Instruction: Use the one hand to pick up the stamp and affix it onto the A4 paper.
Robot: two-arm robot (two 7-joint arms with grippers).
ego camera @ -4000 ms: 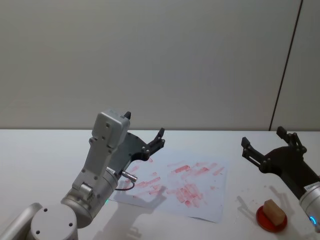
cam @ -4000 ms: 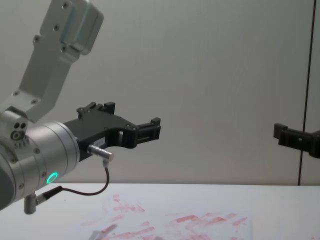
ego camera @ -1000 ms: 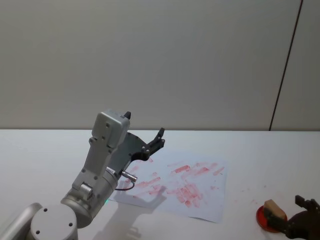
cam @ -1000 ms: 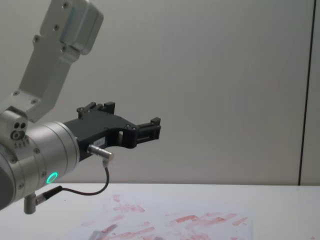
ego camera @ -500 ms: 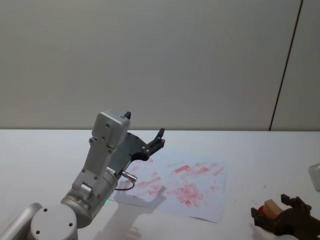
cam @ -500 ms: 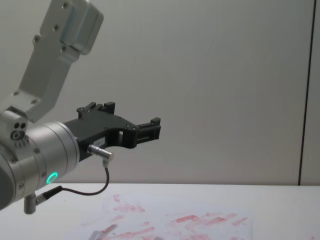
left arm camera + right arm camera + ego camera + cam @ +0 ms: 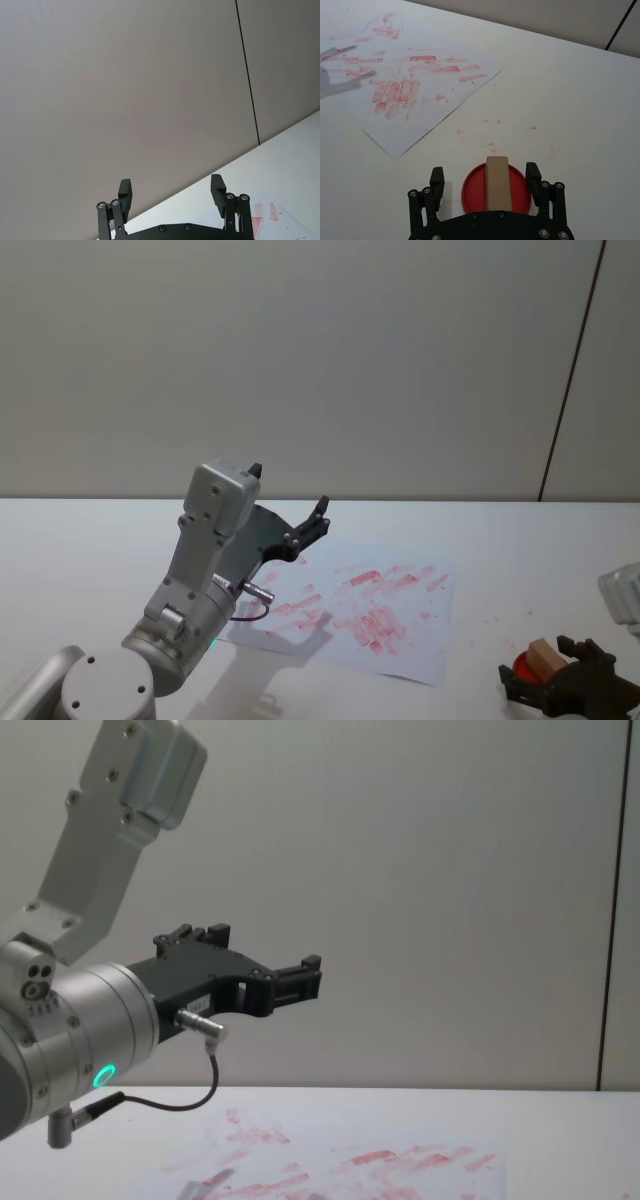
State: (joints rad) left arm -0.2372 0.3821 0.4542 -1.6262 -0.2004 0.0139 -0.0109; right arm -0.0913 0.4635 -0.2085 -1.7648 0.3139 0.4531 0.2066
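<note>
Right gripper (image 7: 543, 668) has come down from high over worktop (image 7: 580, 90) to level of stamp (image 7: 497, 182); four seconds back it hung well above. Jaws now spread wide, one each side of stamp, gaps showing on both sides, no contact yet. Stamp stands on red round pad (image 7: 472, 192), near corner of A4 paper (image 7: 415, 80) but apart from it. We judge approach finished: closing on stamp comes next, then lift and carry to paper. Left gripper (image 7: 171, 187) unmoved, jaws apart, raised near paper's left edge.
</note>
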